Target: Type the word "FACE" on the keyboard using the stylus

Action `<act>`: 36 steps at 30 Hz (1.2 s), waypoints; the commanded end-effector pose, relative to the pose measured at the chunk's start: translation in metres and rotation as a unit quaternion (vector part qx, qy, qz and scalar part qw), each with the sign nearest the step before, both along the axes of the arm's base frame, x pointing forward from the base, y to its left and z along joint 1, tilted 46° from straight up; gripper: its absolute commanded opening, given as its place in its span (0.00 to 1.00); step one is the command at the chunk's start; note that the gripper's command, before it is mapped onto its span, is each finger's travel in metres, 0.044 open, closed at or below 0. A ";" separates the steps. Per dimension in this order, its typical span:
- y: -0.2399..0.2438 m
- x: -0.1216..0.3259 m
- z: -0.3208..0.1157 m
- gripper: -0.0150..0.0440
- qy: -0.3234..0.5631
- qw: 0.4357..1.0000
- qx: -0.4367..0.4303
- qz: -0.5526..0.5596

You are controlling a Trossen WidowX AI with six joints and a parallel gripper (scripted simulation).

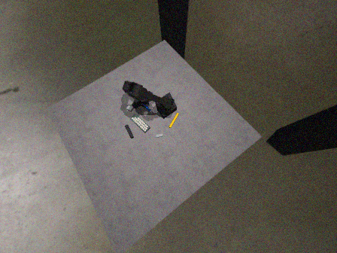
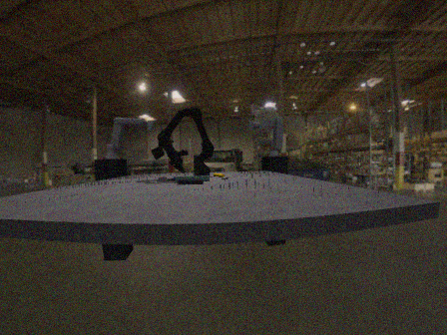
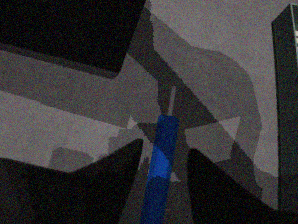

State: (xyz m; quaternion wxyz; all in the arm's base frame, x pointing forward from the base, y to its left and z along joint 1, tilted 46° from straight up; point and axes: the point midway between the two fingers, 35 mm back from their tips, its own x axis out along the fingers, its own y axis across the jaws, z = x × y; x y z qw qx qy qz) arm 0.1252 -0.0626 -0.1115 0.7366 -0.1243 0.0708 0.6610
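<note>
while the black arm (image 1: 141, 91) (image 2: 200, 127) bends over the desk (image 1: 169, 169) (image 2: 224, 209) (image 3: 30, 122), the gripper (image 2: 179, 168) (image 3: 165, 149) has its fingers apart, with a gap showing on each side of the blue stylus (image 1: 147, 108) (image 3: 161, 162) between them. the stylus is near the keyboard (image 1: 141, 124) (image 3: 287, 110). a yellow stick (image 1: 174, 120) (image 2: 219, 174) lies beyond a small white block (image 1: 159, 135), and a black bar (image 1: 129, 131) lies beside the keyboard.
</note>
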 end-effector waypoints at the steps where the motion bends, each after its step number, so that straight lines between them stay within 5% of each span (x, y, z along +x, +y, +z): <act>1: 0.002 0.001 -0.002 0.51 0.001 1.000 0.001 -0.003; 36: 0.021 0.005 -0.021 0.51 0.001 1.000 0.001 -0.003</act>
